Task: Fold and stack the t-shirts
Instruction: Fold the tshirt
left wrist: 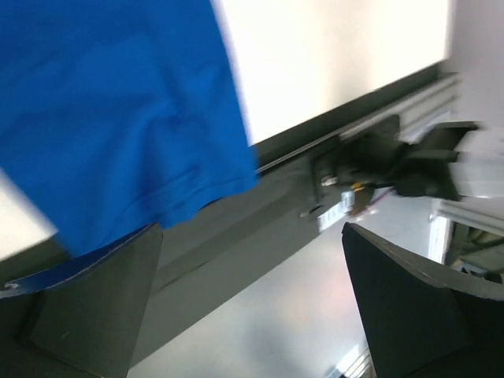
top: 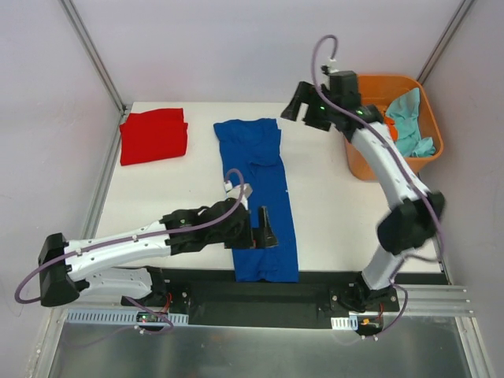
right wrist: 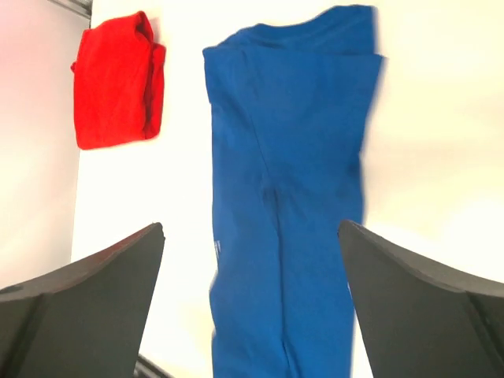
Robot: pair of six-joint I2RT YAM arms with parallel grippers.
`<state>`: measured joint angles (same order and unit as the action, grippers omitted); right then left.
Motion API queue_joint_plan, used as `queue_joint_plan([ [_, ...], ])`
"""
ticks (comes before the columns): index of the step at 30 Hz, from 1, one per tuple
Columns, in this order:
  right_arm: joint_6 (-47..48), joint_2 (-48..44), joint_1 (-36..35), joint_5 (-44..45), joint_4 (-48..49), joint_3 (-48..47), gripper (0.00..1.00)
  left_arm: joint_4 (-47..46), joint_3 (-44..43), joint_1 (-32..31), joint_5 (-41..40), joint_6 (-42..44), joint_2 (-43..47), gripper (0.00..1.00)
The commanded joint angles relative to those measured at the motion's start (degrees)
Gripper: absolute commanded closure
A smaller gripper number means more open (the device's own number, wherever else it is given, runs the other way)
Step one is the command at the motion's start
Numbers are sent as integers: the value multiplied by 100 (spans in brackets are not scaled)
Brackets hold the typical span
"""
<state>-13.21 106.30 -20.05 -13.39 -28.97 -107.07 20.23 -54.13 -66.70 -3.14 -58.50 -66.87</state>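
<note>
Left gripper (top: 257, 228): fingers spread wide apart, nothing between them. It is held well above the near end of the blue shirt.

Right gripper (top: 304, 105): fingers also wide apart and empty. It is held up above the table's far right part, beside the tub.

Royal-blue cloth t-shirt (top: 264, 197): lies flat on the table, folded lengthwise into a long narrow strip. It runs from the far side to the near edge. In the left wrist view, the shirt (left wrist: 118, 118) fills the space ahead of the left-hand finger (left wrist: 94, 315). Its hem corner reaches down to that finger's tip; they do not touch. In the right wrist view, the strip (right wrist: 291, 197) runs straight away between the two fingers, with the collar end farthest. A small white print shows on its left border.

Plain red cloth t-shirt (top: 153, 135): folded into a compact rectangle, well apart from both grippers. In the right wrist view it (right wrist: 118, 79) lies beyond the left-hand finger (right wrist: 87, 307), off to the side of the blue strip.

Teal cloth shirt (top: 409, 126): crumpled inside the rigid orange plastic tub (top: 431, 126), just beside the right gripper's wrist.

White tabletop (top: 339, 197): bare under the right-hand finger of the right gripper.
</note>
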Motion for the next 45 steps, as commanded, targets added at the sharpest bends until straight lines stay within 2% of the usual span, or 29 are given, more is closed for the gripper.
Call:
queue_joint_plan([
  [1,390,-2022,-7,802,-996,2194,3,1176,1139,16,-206,-600,692,1],
  [3,267,-3021,-103,925,-1154,3170,3,1211,1604,16,137,-828,842,1],
  [4,197,-3332,-191,987,-1189,4044,3,1212,1729,16,234,-899,834,1],
  [7,56,-4431,-639,1153,-1496,5226,3,1203,1853,16,444,-944,553,5],
  [10,-250,-5477,-1157,1102,-1752,6062,3,1159,1678,16,533,-874,131,13],
  [11,-356,-5732,-1394,1023,-1761,6266,2,1107,1634,16,559,-865,26,19],
  [12,-436,-6187,-1492,822,-1752,6433,1,1036,1590,16,621,-821,-140,22],
  [14,-743,-6533,-1720,715,-1874,6837,1,782,1616,16,744,-803,-291,30],
  [16,-910,-6824,-1809,435,-1928,7049,6,571,1660,16,875,-821,-493,35],
  [20,-1148,-6764,-2325,-84,-1587,7489,11,263,1669,16,1122,-804,-923,47],
  [23,-1288,-6342,-2852,63,-1139,7665,13,254,1529,8,1157,-733,-1134,59],
  [24,-1324,-6106,-2951,117,-1033,7674,13,254,1511,16,1166,-733,-1170,69],
  [27,-1517,-5639,-3241,293,-550,7727,18,245,1528,16,1201,-768,-1179,85],
  [28,-1579,-5516,-3329,293,-305,7753,20,245,1546,16,1210,-794,-1170,96],
  [29,-1640,-5263,-3356,302,-172,7797,21,253,1607,16,1228,-855,-1127,100],
  [32,-1799,-4762,-3452,301,268,7947,25,245,1765,8,1219,-987,-995,100],
  [38,-1869,-3987,-3698,249,726,7982,42,245,1976,-10,1315,-1163,-810,100],
  [39,-1887,-3916,-3734,249,752,7982,47,245,1985,-19,1333,-1181,-793,100],
  [40,-1887,-3863,-3795,249,753,7956,59,245,2003,-36,1342,-1199,-766,100],
  [42,-1887,-3845,-3865,284,630,7859,75,253,2055,-36,1394,-1234,-670,100],
  [44,-1913,-4054,-4049,493,253,7719,87,245,2169,-80,1491,-1321,-451,100],
  [45,-1931,-4178,-4129,591,130,7675,90,245,2205,-106,1491,-1348,-354,100],
])
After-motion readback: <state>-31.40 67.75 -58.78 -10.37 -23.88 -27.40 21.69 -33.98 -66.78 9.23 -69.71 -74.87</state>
